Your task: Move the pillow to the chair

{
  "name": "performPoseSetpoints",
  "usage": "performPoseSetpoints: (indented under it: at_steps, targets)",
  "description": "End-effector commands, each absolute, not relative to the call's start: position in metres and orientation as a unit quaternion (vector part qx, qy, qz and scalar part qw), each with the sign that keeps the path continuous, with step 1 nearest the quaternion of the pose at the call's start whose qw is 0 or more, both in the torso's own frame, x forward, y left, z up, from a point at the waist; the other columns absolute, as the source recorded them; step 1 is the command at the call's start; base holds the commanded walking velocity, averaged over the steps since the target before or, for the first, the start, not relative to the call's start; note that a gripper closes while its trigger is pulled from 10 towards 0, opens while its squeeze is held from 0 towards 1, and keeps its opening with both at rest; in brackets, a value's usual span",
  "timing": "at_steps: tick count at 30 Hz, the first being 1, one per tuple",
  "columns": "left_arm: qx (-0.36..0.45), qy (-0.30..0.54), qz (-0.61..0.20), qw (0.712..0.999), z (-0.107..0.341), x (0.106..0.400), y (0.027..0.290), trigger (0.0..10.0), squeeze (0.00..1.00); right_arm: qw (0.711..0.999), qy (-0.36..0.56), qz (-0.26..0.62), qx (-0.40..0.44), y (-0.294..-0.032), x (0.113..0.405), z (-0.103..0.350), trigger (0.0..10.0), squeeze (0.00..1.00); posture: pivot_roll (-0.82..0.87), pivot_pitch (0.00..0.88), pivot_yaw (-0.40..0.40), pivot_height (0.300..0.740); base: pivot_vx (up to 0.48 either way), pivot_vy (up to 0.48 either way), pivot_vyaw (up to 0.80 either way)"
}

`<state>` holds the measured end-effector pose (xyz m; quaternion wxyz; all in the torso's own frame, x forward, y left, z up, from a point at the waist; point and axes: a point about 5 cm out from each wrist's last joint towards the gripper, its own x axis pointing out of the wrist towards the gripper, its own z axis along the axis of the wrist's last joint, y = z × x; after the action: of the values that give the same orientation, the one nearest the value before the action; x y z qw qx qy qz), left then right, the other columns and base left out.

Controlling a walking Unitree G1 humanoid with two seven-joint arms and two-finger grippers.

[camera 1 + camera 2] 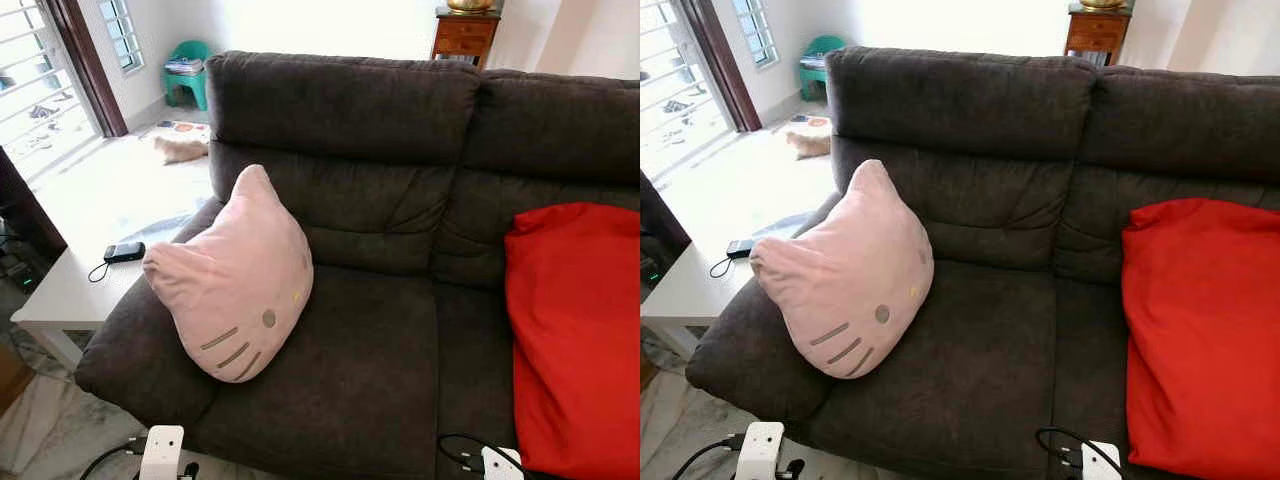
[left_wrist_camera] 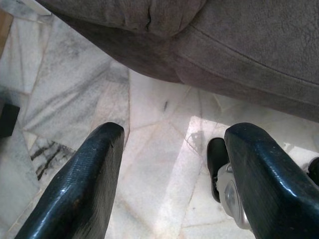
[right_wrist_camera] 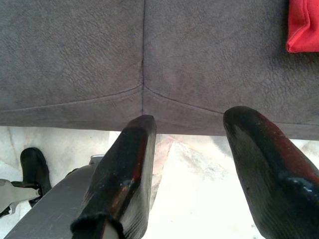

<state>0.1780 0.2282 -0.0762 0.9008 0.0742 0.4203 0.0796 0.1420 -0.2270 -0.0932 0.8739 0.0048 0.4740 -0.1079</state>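
Both jaws spread, holding nothing: left gripper (image 2: 172, 169) and right gripper (image 3: 192, 164) hang low over floor (image 2: 149, 114) by sofa (image 1: 380, 350) front edge. Pink pillow (image 1: 235, 280) leans vs sofa's left arm on left seat; red cushion (image 1: 575, 330) at right end.

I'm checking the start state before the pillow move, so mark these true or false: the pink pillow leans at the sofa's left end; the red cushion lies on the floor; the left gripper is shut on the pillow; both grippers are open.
1. The pink pillow leans at the left end of the sofa. True.
2. The red cushion lies on the floor. False: it sits on the sofa's right side.
3. The left gripper is shut on the pillow. False: it is open over the marble floor.
4. Both the left gripper and the right gripper are open. True.
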Motion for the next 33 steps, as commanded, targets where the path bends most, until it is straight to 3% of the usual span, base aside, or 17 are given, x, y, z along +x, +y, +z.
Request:
performPoseSetpoints:
  at_steps: [1,13,33]
  targets:
    - [0.080,0.428,0.075,0.897,-0.076,0.179,0.230,10.0,0.00,0.874,0.473,-0.106,0.011,-0.225,0.144,-0.093,10.0,0.00,-0.04,0.000,0.017,0.740,0.000,0.000,0.00]
    - [0.073,0.426,0.069,0.899,-0.076,0.183,0.222,10.0,0.00,0.876,0.471,-0.100,0.008,-0.227,0.147,-0.092,10.0,0.00,-0.03,0.000,-0.003,0.740,0.000,0.000,0.00]
    - [0.068,0.456,0.071,0.885,-0.084,0.166,0.227,10.0,0.00,0.875,0.474,-0.101,0.013,-0.229,0.147,-0.091,10.0,0.00,-0.03,0.000,0.002,0.740,-0.271,0.000,0.00]
